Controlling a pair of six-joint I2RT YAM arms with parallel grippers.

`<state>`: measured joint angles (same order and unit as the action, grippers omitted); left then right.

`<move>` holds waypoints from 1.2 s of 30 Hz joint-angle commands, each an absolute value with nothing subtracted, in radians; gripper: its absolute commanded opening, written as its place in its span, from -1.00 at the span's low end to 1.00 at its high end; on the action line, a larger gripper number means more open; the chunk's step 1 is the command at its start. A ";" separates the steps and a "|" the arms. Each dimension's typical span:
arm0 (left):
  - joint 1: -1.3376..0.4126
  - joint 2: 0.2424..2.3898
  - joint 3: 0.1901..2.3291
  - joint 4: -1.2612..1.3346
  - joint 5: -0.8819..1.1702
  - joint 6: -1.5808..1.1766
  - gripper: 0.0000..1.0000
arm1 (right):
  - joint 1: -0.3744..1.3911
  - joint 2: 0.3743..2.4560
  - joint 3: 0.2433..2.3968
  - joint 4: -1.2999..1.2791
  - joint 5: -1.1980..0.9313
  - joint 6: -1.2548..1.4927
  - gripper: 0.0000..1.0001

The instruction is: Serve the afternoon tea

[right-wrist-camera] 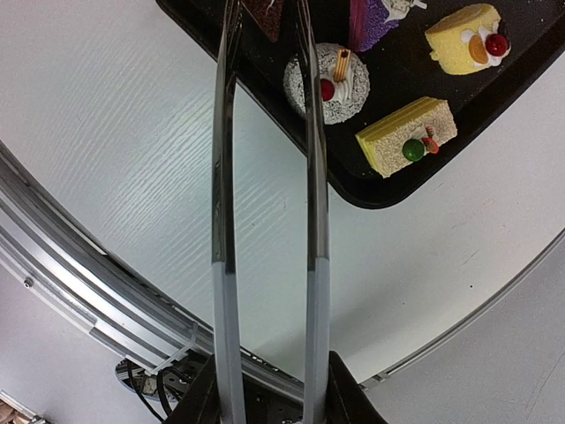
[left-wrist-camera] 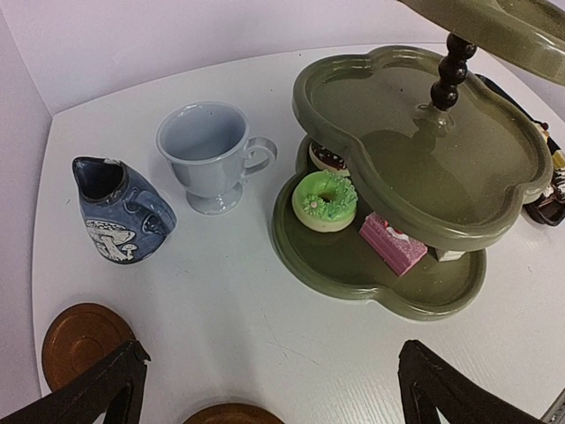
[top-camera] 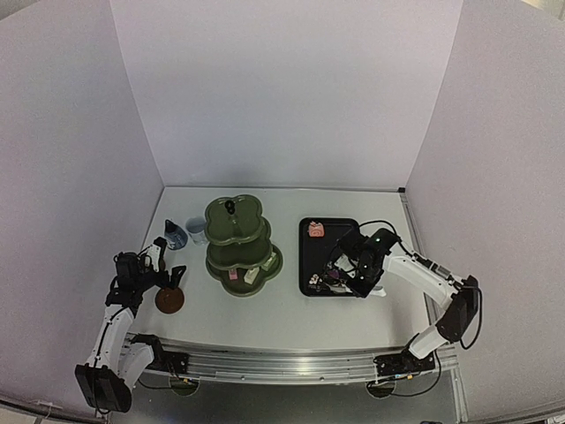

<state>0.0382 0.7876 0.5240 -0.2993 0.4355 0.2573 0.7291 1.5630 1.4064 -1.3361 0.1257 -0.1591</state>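
While the right gripper pinches the tongs, sparing the pastries direct touch, tong tips hang slightly apart over the tray | left gripper: spread wide, empty, facing the stand | stand: doughnut and pink slice on bottom tier, middle tier bare | cup, jug: beside stand, likely awaiting pouring

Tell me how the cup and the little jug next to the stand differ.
The cup is plain and pale; the jug is dark blue with a white mushroom pattern. The cup has a foot and a loop handle; the jug has a pinched spout. Both stand upright on the table.
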 commanded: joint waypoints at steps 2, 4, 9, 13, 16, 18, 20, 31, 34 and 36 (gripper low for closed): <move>0.035 0.782 0.553 -0.301 0.451 0.260 0.99 | 0.721 1.588 1.392 -1.317 0.085 -0.181 -0.36; 0.035 0.781 0.554 -0.301 0.454 0.259 0.99 | 0.721 1.598 1.397 -1.308 0.067 -0.180 -0.36; 0.035 0.776 0.559 -0.297 0.458 0.258 0.99 | 0.721 1.610 1.406 -1.298 0.032 -0.179 -0.50; 0.035 0.772 0.570 -0.297 0.488 0.235 0.99 | 0.721 1.594 1.432 -1.298 0.014 -0.175 -0.89; 0.035 0.759 0.570 -0.267 0.519 0.194 0.99 | 0.721 1.571 1.455 -1.299 0.026 -0.169 -1.00; 0.035 0.755 0.568 -0.248 0.528 0.162 0.99 | 0.721 1.555 1.480 -1.303 0.034 -0.154 -1.00; 0.036 0.754 0.569 -0.235 0.530 0.132 0.99 | 0.721 1.535 1.505 -1.308 0.043 -0.137 -1.00; 0.035 0.810 0.566 -0.165 0.532 0.075 0.99 | 0.721 1.610 1.808 -1.223 0.191 0.012 -1.00; 0.034 0.835 0.563 -0.148 0.545 0.069 0.99 | 0.721 1.711 1.935 -1.193 0.190 0.054 -1.00; 0.034 0.843 0.562 -0.141 0.550 0.072 0.99 | 0.721 1.785 2.028 -1.192 0.173 0.072 -1.00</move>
<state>0.0380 0.8239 0.5293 -0.2044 0.5200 0.0932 0.7204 1.6566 1.8777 -1.2738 0.1633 -0.0040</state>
